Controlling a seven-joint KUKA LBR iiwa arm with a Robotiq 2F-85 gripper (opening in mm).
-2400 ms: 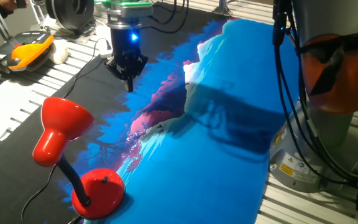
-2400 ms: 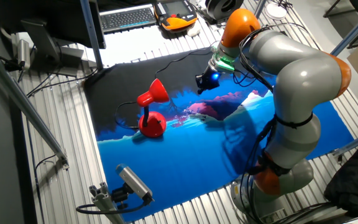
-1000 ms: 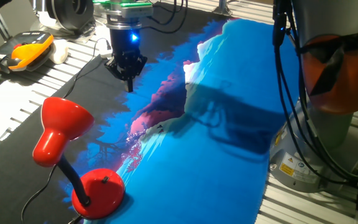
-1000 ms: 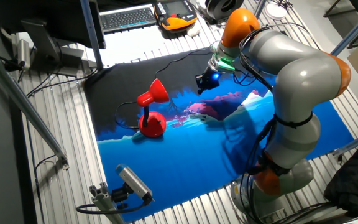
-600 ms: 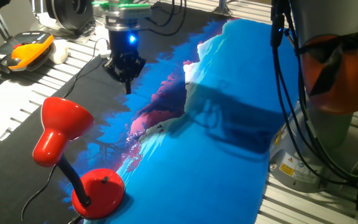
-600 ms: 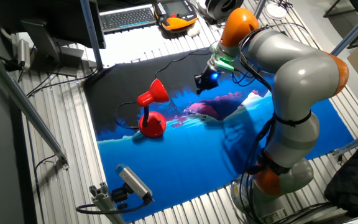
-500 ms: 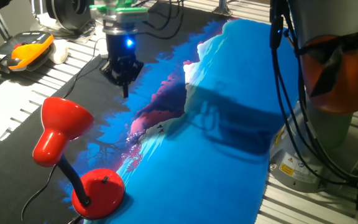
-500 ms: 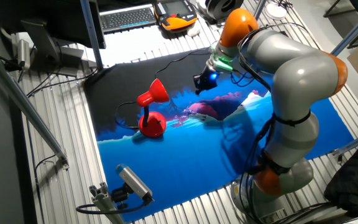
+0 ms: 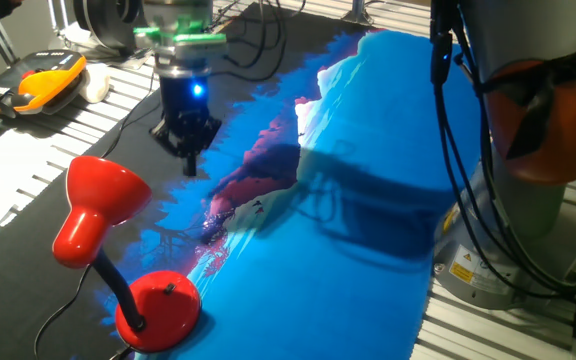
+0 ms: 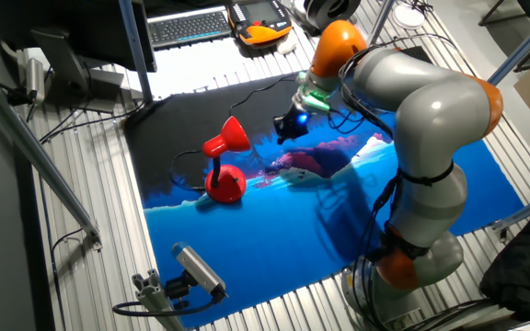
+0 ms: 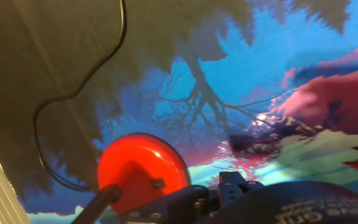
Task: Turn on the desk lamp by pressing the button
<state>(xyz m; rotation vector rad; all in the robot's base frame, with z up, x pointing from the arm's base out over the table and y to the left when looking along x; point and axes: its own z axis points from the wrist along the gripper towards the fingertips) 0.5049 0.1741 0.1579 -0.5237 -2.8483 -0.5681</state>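
The desk lamp stands at the front left of the cloth in one fixed view, with its red bell shade (image 9: 100, 203), black bendy neck and round red base (image 9: 158, 310). The button (image 9: 168, 290) is a small dark knob on top of the base. My gripper (image 9: 189, 160) hangs above the cloth, behind and to the right of the shade, apart from the lamp. In the other fixed view the gripper (image 10: 283, 130) is to the right of the lamp (image 10: 224, 161). The hand view shows the base (image 11: 135, 168), the button (image 11: 158, 183) and the cord (image 11: 73, 93). The fingertips are shut, with no gap.
A blue, black and pink printed cloth (image 9: 368, 220) covers the table. An orange-and-black handheld device (image 9: 43, 78) lies at the far left, a keyboard (image 10: 187, 26) at the back. The arm's own base (image 9: 528, 160) stands at the right. A camera (image 10: 196, 267) sits near the front edge.
My gripper has moved left and a little lower, closer to the lamp's shade. The lamp has not moved.
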